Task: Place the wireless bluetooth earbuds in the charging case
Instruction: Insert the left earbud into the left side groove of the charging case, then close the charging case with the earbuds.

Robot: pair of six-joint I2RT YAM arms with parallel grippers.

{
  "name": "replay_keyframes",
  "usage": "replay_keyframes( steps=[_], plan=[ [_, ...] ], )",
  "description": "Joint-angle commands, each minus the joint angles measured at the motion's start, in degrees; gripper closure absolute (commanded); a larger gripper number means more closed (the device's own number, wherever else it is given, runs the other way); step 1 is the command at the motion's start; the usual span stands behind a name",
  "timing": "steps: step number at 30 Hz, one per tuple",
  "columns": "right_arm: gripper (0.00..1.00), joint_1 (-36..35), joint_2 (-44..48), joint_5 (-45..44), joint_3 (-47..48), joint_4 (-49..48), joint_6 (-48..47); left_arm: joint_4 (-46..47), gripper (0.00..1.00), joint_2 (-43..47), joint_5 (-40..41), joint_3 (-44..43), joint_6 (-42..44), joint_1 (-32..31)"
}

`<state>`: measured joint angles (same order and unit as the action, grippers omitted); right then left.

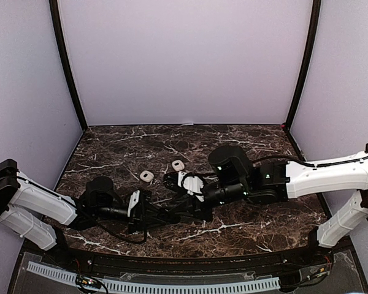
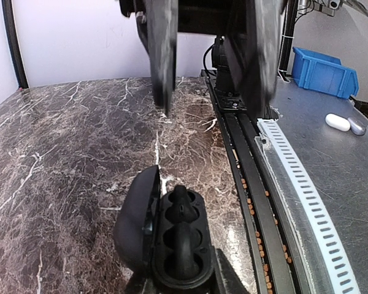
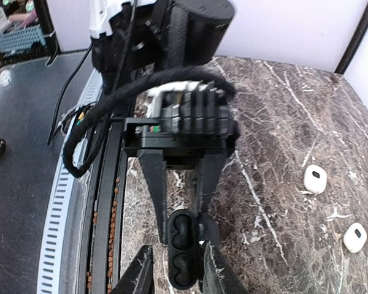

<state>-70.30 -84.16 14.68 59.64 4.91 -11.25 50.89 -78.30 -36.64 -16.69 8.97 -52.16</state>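
In the left wrist view the black charging case (image 2: 181,239) lies open with its lid (image 2: 135,223) swung to the left. My left gripper (image 2: 181,280) is shut on the case's near end. Two black earbuds sit in its wells; the farther one (image 2: 181,205) stands a little proud and the nearer one (image 2: 184,248) lies low. In the right wrist view my right gripper (image 3: 178,269) is open, with a finger on either side of the case (image 3: 185,245) and a gap on its left. The left gripper's fingers (image 3: 156,190) reach in from above.
Two white pebble-like cases (image 1: 147,176) (image 1: 178,165) lie on the marble just beyond the grippers, also seen as cases (image 3: 315,179) (image 3: 355,237) in the right wrist view. A slotted white rail (image 2: 297,190) runs along the near table edge. A blue bin (image 2: 325,70) stands off the table.
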Motion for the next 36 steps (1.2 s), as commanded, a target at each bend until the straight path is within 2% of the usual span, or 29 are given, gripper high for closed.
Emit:
replay_keyframes(
  steps=[1,4,8,13,19,29,33,36],
  plan=[
    [0.73,2.91,2.84,-1.9,-2.49,-4.95,3.85,1.41,0.81,1.14,-1.05,-0.82,0.52,0.22],
    [0.78,5.14,1.38,-3.29,-2.42,-3.87,5.88,1.47,0.81,1.22,-1.06,-0.8,0.59,0.22],
    [1.0,6.57,-3.59,-4.1,0.01,-0.2,6.79,1.49,0.81,1.39,-1.11,-0.67,0.61,0.22],
    [1.0,6.67,-9.11,-0.48,1.64,0.13,6.69,1.5,0.81,1.66,-1.06,-0.54,0.73,0.22],
    [1.0,6.14,-13.44,8.55,4.55,2.88,4.42,1.33,0.81,1.67,-0.97,-0.53,0.77,0.22],
    [1.0,5.0,-6.01,17.29,-0.8,-3.41,1.81,0.14,0.81,1.4,-0.56,-1.04,0.67,0.22],
    [1.0,5.04,-2.93,15.68,-2.77,-4.81,1.88,-0.26,0.81,1.21,-0.53,-1.41,0.53,0.22],
    [1.0,5.13,-2.02,10.58,-3.44,-4.65,2.75,-0.12,0.81,1.27,-0.42,-1.33,0.52,0.22]
  ],
)
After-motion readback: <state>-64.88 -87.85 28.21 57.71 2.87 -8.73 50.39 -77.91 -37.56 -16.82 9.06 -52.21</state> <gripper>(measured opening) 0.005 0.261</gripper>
